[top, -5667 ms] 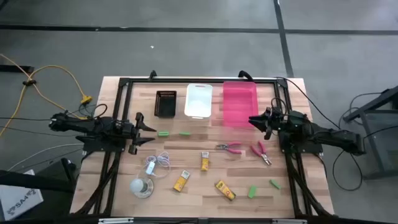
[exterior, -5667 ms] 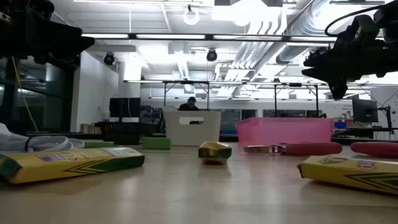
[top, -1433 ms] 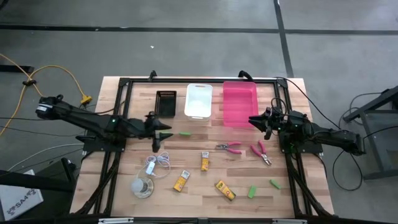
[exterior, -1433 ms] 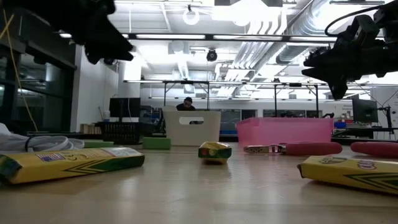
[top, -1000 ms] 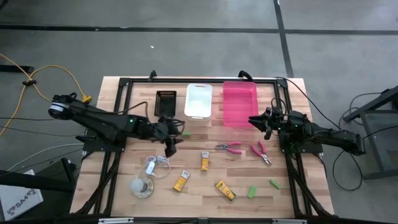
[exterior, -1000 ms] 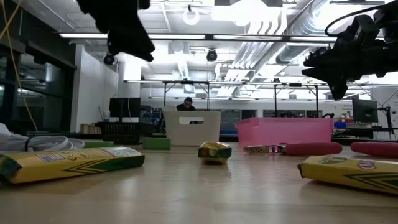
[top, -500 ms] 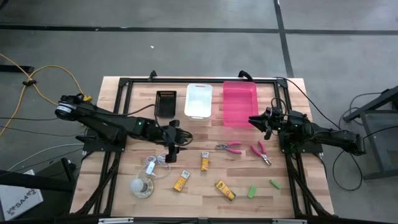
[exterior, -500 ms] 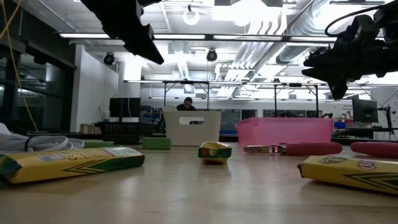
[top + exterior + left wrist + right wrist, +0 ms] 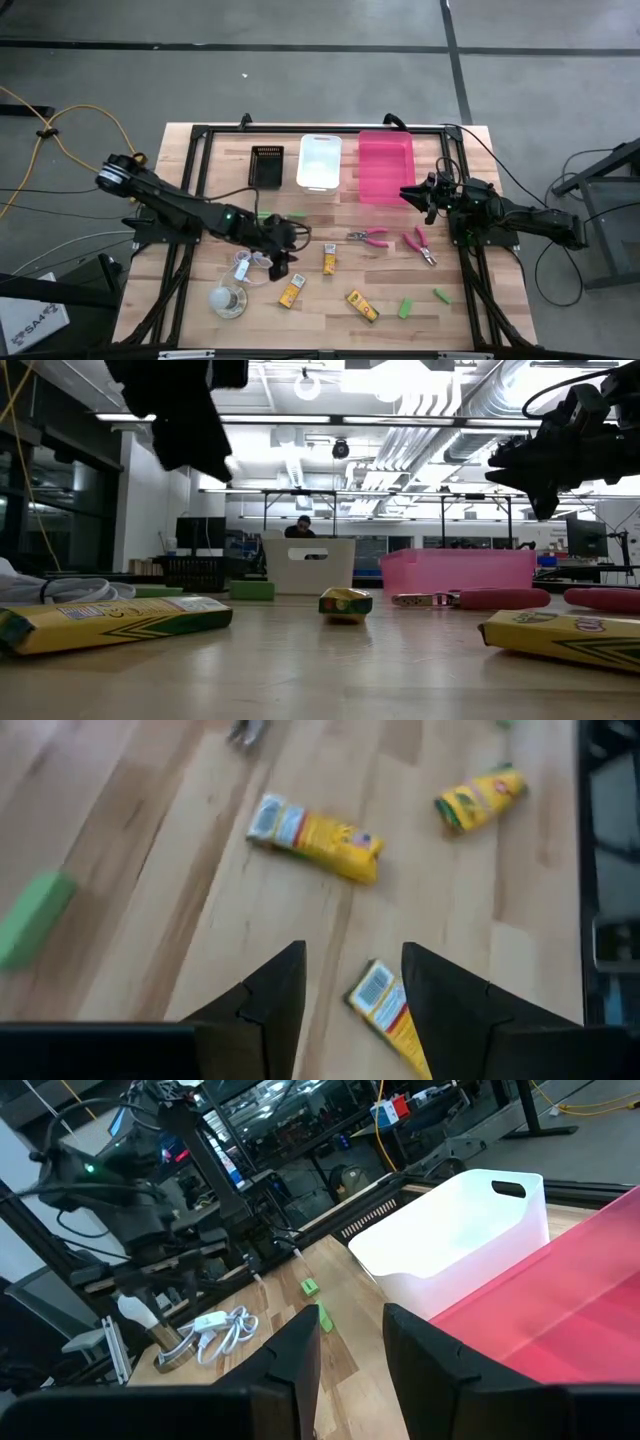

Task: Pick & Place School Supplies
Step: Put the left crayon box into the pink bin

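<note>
Hovering with fingers parted and empty, the left gripper (image 9: 345, 982) hung over a yellow packet (image 9: 390, 1016); its barcode label's print was unreadable. The right gripper (image 9: 345, 1342) waited, fingers apart.

My fingers (image 9: 280, 995) are plain black over pale wood table (image 9: 150, 870), and the packets (image 9: 315, 826) are yellow-orange with white and blue label ends. Bins are black mesh (image 9: 266, 166), white (image 9: 320, 162) and see-through pink (image 9: 385, 165); eraser-looking bits (image 9: 405, 308) are bright green, plier things (image 9: 376, 238) have pink handles.
</note>
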